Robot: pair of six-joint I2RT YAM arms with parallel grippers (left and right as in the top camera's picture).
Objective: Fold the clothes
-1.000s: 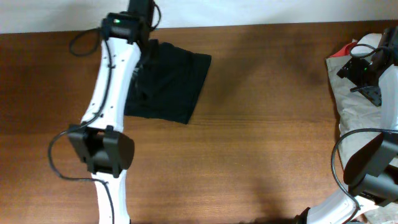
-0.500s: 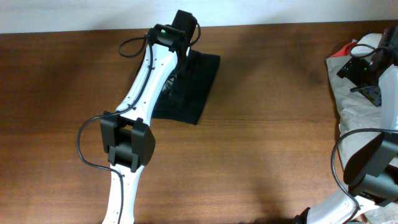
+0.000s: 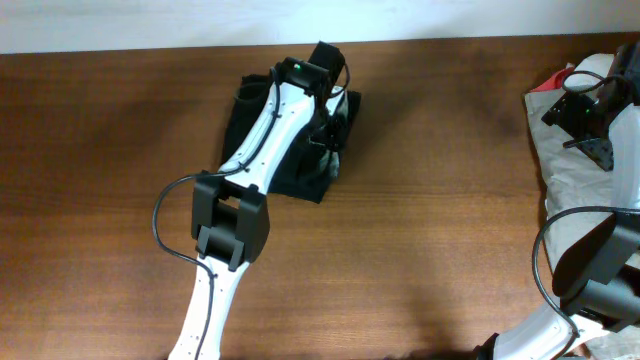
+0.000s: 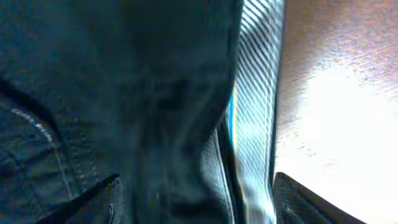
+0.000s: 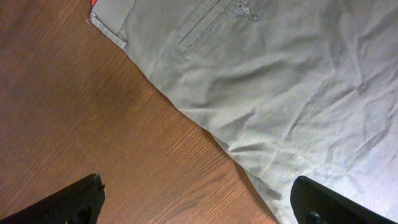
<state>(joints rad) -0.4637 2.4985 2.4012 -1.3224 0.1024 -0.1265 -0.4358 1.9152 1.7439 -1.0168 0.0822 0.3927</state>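
Observation:
A dark, black-blue garment [image 3: 308,176] lies bunched at the back middle of the table. My left gripper [image 3: 331,122] hangs right over it. In the left wrist view the dark garment [image 4: 112,93] fills the left and middle of the frame, with a light striped edge [image 4: 256,112] on its right. The left gripper [image 4: 196,178] has its jaws apart, astride that edge and not pinching it. At the far right, my right gripper [image 3: 590,112] hovers over a grey-beige pair of trousers [image 5: 280,74]. The right gripper [image 5: 198,179] is wide open with only table and cloth edge below.
The trousers are part of a pile of clothes [image 3: 575,190] at the table's right edge, with a red piece [image 3: 556,78] at its back. Bare wooden table [image 3: 440,200] lies between the two arms. The left arm [image 3: 255,160] crosses the dark garment.
The left arm has swung right along the back, carrying the dark garment with it, and its jaws have opened from shut. The garment now lies bunched. The right arm has not moved.

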